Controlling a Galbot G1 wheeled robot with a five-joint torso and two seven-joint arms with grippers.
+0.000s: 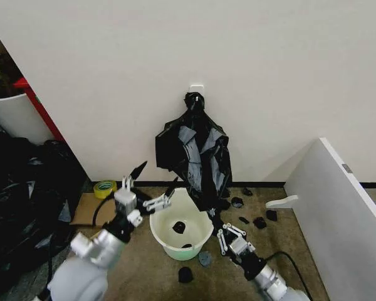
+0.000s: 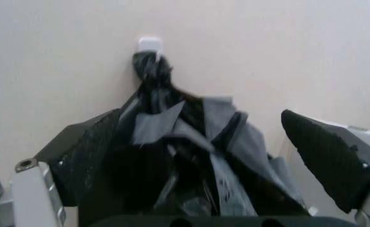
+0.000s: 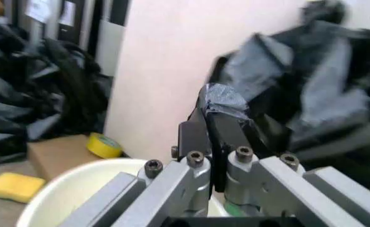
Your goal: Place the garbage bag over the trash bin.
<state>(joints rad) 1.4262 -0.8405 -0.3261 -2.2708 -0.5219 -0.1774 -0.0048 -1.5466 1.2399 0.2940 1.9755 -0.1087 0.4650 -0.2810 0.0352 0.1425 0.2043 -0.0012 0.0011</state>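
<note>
The glossy black plastic garbage bag (image 1: 194,153) is hanging from a white wall hook (image 1: 196,88), just behind the round cream-white trash bin (image 1: 200,241) on the carpet. The left gripper (image 1: 151,180) is hovering spread apart; the right gripper (image 1: 230,239) is pinched together.

bare white wall (image 1: 269,69) — brown carpet (image 1: 144,269).

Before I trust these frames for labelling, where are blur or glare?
Head view: sharp, grey glare patches on the garbage bag. Left wrist view: soft, bag hazy. Right wrist view: bag smeared, trash bin rim soft.
</note>
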